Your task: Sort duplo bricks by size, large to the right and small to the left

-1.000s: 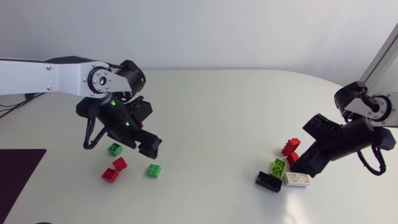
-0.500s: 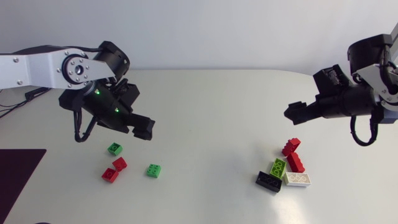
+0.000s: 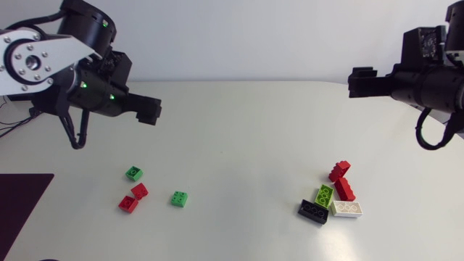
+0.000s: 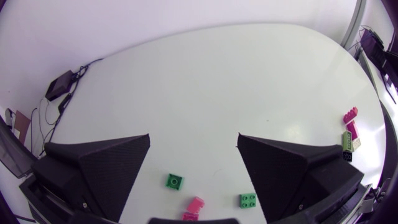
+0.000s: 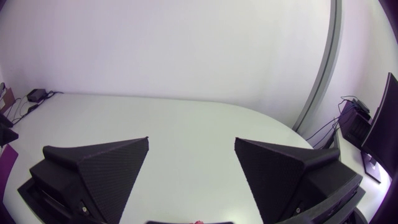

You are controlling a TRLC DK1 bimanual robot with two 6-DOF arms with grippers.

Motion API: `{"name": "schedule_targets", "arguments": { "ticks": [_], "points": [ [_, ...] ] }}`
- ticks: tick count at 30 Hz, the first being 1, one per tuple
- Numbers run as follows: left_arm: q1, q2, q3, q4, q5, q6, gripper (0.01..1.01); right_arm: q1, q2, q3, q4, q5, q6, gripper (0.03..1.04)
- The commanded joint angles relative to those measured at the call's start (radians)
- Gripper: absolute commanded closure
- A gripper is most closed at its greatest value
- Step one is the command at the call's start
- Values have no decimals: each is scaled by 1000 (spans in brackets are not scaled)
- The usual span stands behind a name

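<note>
So, small bricks (image 3: 139, 191): four are seen loosely grouped on the table's (image 3: 239, 138) left side.
Large bricks (image 3: 345, 189): five are clustered at the right.
Left gripper (image 3: 148, 110): fingers spread, nothing held.
Right gripper (image 3: 359, 80): likewise spread, nothing held.

A smooth, matt off-white bench (image 3: 239, 123) carries studded plastic bricks with a light sheen: small bricks (image 3: 179, 199) and large bricks (image 3: 347, 209). The left gripper (image 4: 194, 135) and right gripper (image 5: 191, 139) show a matt black, finely grained finish. The left arm's link (image 3: 43, 58) looks like satin silver-grey metal.
</note>
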Motion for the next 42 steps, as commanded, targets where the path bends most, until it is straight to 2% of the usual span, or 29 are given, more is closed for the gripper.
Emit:
{"name": "schedule_targets", "arguments": {
  "ticks": [1, 9, 19, 25, 34, 40, 42],
  "points": [
    [3, -73, -21, 30, -44, -26, 52, 14, -63, 9, 25, 25, 29, 69],
    [3, -260, -43, 68, -186, -13, 52, 51, -253, -37, 31, 102, 15, 69],
    [3, -512, -101, 88, -398, 44, 52, 51, -471, -132, -3, 137, -13, 69],
    [55, -673, -153, 102, -475, 90, 54, 38, -613, -176, -53, 157, -19, 69],
    [208, -909, -215, 100, -461, 87, 54, -3, -801, -225, -131, 163, -23, 69],
    [326, -1049, -247, 65, -255, 17, 52, -74, -994, -294, -196, 101, -19, 69],
    [352, -1098, -248, 54, -152, -3, 52, -110, -1055, -300, -224, 41, -8, 69]
  ]
}}
